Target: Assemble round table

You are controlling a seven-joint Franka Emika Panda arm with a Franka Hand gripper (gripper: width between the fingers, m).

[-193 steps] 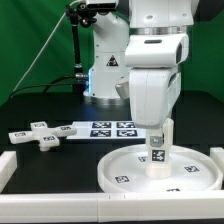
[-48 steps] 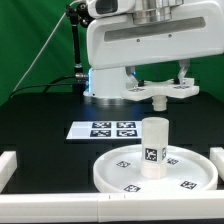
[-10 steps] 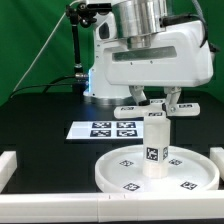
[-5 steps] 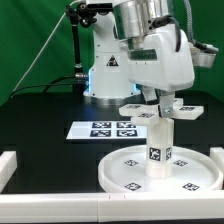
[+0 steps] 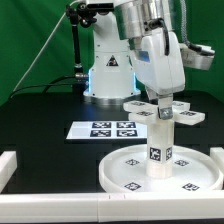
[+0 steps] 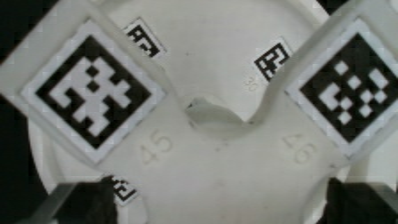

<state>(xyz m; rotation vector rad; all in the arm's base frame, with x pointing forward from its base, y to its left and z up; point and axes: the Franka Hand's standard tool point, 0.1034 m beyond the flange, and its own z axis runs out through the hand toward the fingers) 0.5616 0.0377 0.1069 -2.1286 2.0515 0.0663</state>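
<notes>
The round disc (image 5: 125, 170) lies on the black table at the front of the exterior view. The short cylinder leg (image 5: 160, 150) stands upright on its central hub. My gripper (image 5: 160, 100) is directly above the leg and opening around the cross-shaped foot (image 5: 178, 113). The foot is level and sits at the leg's top end. In the wrist view the foot (image 6: 214, 90) fills the picture with its square tags. My dark fingertips (image 6: 80, 203) show at either side of it. The joint between foot and leg is hidden.
The marker board (image 5: 103, 129) lies flat behind the disc toward the exterior view's left. White rails (image 5: 8, 165) border the table at the front left, and another rail (image 5: 216, 155) stands at the right. The robot base (image 5: 105, 75) stands at the back.
My gripper has turned with the cross-shaped foot in it and come down a little. The foot now sits centred on the leg's top. The disc and leg have not moved.
</notes>
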